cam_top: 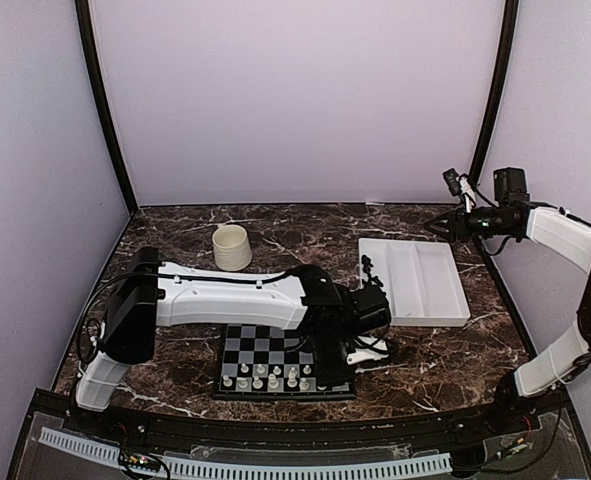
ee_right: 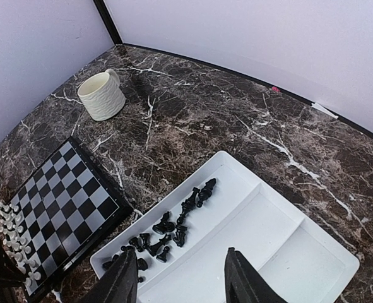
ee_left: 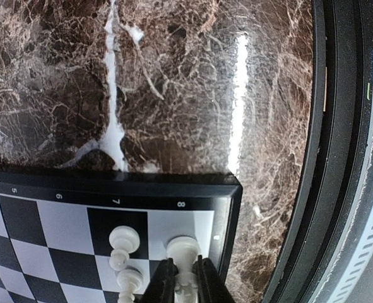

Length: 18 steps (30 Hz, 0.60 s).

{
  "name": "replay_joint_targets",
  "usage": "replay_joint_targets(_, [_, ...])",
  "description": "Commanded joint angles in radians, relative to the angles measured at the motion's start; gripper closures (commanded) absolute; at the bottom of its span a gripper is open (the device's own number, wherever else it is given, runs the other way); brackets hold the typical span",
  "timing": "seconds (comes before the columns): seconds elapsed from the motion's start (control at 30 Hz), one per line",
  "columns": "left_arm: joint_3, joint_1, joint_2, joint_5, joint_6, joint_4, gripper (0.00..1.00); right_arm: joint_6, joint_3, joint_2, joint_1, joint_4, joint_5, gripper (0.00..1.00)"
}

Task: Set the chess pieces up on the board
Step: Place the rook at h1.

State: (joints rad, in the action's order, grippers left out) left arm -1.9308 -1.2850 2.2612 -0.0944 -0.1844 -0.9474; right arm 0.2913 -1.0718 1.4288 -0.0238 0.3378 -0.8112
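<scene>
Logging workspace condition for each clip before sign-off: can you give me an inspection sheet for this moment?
Surface: dark marble table, glossy.
Job's things: board near the front edge; white pieces on its near rows; black pieces lying loose in the white tray.
Clutter: cream cup, standing apart from the board.
Tools: left tool closed around a white piece near the board's corner; right tool open, empty, above the tray.
Cables: black cable running along the left arm.
Surroundings: lilac walls, black frame posts.
</scene>
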Motion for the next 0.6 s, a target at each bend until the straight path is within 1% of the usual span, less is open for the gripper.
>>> replay_joint_targets(0.0, [-0.035,-0.008,0.007,-0.013,-0.015,-0.008,0.83,0.011,0.005,0.0,-0.003,-0.013,-0.015,0.52])
replay_joint_targets(0.17, [-0.034,-0.008,0.007,-0.005,-0.009,-0.007,0.78,0.012,0.004,0.002,-0.003,-0.011,-0.019,0.52])
replay_joint_targets(0.33, [-0.038,-0.012,0.007,0.006,-0.006,-0.01,0.76,0.013,0.003,-0.002,-0.003,-0.006,-0.019,0.52])
replay_joint_targets(0.47, [-0.069,-0.019,0.004,0.055,-0.003,-0.048,0.74,0.023,-0.014,-0.005,-0.004,0.021,-0.008,0.51])
replay_joint_targets(0.57, [-0.107,-0.022,-0.018,0.107,0.004,-0.076,0.69,0.058,-0.046,-0.001,-0.003,0.075,0.014,0.51])
